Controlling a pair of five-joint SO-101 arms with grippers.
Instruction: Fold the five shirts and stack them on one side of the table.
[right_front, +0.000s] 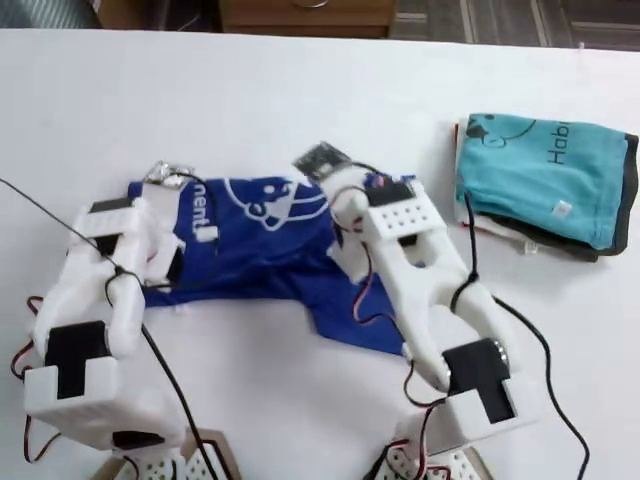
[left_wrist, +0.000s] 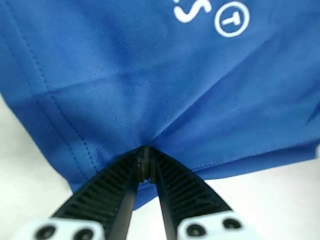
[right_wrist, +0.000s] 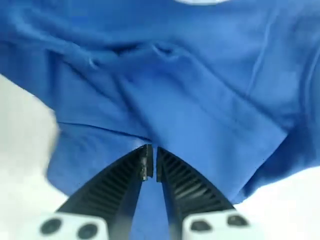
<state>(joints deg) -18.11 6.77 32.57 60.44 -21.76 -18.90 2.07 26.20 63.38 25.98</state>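
The soft, lightweight blue jersey shirt (right_front: 250, 258) will likely sag, so hems hold best. The left gripper (left_wrist: 144, 167) pinches its nine-o'clock edge, and the right gripper (right_wrist: 150, 162) is closed on nothing above the fabric at three o'clock.

A white desk (right_front: 300, 100) fills most of the high view, evenly lit, and beyond its far edge stand a brown wooden cabinet (right_front: 305, 15) at top centre and dark striped floor (right_front: 500, 20) at upper right.

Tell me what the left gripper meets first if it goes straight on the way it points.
The left gripper is shut on the blue shirt; straight ahead it would probably meet more of that cloth.
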